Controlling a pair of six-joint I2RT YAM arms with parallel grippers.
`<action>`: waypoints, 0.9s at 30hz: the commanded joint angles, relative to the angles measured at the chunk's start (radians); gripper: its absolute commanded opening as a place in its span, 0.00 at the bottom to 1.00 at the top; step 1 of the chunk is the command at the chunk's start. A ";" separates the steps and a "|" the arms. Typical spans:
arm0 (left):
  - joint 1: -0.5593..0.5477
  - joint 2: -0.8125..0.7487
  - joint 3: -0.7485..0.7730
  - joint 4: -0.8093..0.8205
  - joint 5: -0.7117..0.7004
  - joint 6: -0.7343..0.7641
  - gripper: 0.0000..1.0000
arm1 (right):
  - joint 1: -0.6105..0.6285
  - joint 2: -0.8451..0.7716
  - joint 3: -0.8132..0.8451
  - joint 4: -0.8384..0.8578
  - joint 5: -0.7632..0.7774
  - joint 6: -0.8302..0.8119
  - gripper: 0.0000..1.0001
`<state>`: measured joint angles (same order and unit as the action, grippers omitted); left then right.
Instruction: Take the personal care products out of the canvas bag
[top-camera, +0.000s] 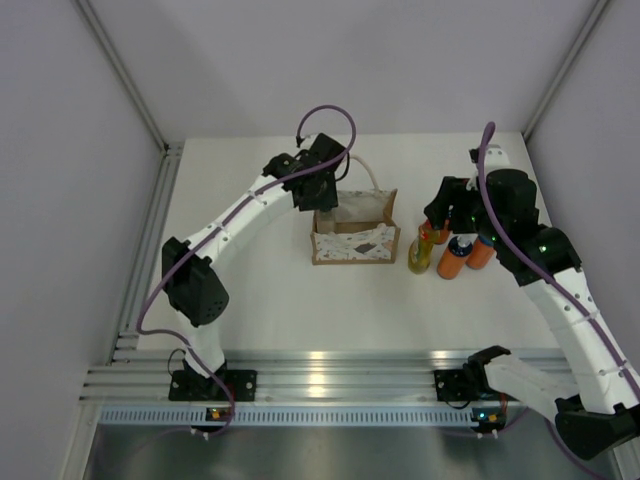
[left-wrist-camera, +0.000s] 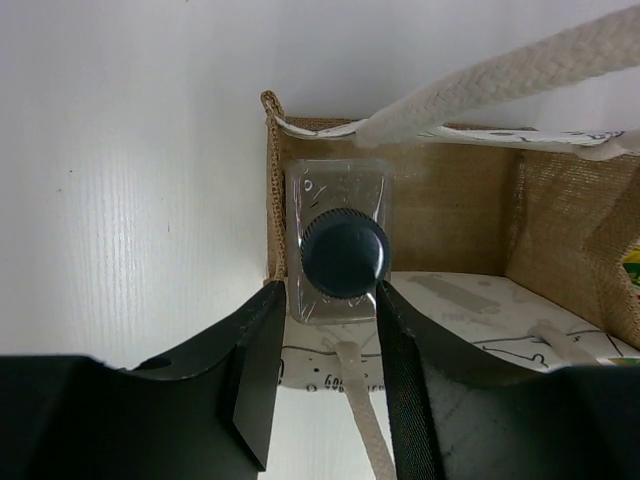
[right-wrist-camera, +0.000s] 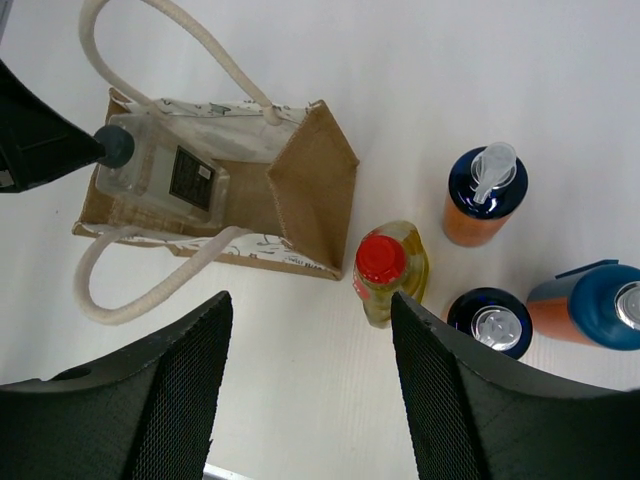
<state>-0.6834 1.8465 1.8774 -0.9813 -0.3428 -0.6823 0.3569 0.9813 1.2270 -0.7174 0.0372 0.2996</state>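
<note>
The canvas bag (top-camera: 352, 243) stands mid-table. Inside its left end stands a clear bottle (left-wrist-camera: 335, 190) with a dark cap (left-wrist-camera: 343, 256); it also shows in the right wrist view as the clear bottle (right-wrist-camera: 160, 178). My left gripper (left-wrist-camera: 330, 290) hangs over it, open. Its fingers flank the cap: the right one is at the cap's edge and the left one is slightly apart. Right of the bag stand a yellow-green, red-capped bottle (right-wrist-camera: 388, 272) and three orange bottles (right-wrist-camera: 485, 195), (right-wrist-camera: 490, 322), (right-wrist-camera: 590, 305). My right gripper (right-wrist-camera: 310, 297) hovers open above the table beside them, holding nothing.
A cream rope handle (left-wrist-camera: 500, 85) crosses above the bag's mouth, and the other handle (right-wrist-camera: 140, 290) droops over the front of the bag. An aluminium rail (top-camera: 320, 375) runs along the near edge. Grey walls (top-camera: 60, 200) enclose the table on three sides.
</note>
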 joint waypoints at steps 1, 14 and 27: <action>-0.005 0.029 0.031 -0.003 -0.025 -0.010 0.47 | -0.013 -0.018 0.026 -0.004 -0.014 -0.001 0.63; -0.004 0.075 0.043 -0.003 -0.047 -0.003 0.46 | -0.013 -0.015 0.022 -0.002 -0.013 -0.004 0.63; -0.004 0.080 0.016 -0.003 -0.059 -0.003 0.48 | -0.013 -0.018 0.019 -0.002 -0.007 -0.005 0.63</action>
<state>-0.6891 1.9083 1.8851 -0.9817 -0.3649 -0.6823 0.3569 0.9813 1.2266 -0.7242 0.0322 0.2993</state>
